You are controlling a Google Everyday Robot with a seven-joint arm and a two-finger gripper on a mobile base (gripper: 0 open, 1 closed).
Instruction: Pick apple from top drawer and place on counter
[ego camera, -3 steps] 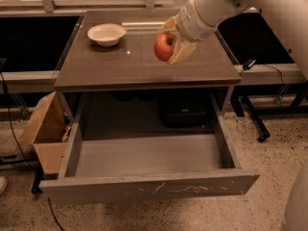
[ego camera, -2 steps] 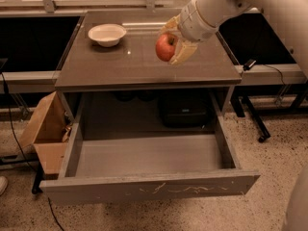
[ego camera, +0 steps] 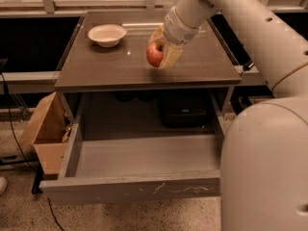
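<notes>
My gripper (ego camera: 160, 51) is shut on the red apple (ego camera: 154, 55) and holds it over the middle of the dark glossy counter (ego camera: 110, 66), close above its surface. The white arm reaches in from the upper right. The top drawer (ego camera: 139, 163) stands pulled open below the counter; its grey interior holds a dark case at the back right, and its front panel shows pale scratches.
A white bowl (ego camera: 107, 34) sits at the counter's back left. A brown cardboard box (ego camera: 44, 136) stands on the floor left of the drawer. The robot's white body (ego camera: 267, 172) fills the lower right. The drawer's dark case (ego camera: 185, 109) sits under the counter.
The apple in my gripper has stayed over the counter's middle; my arm has moved so the robot's body fills more of the lower right.
</notes>
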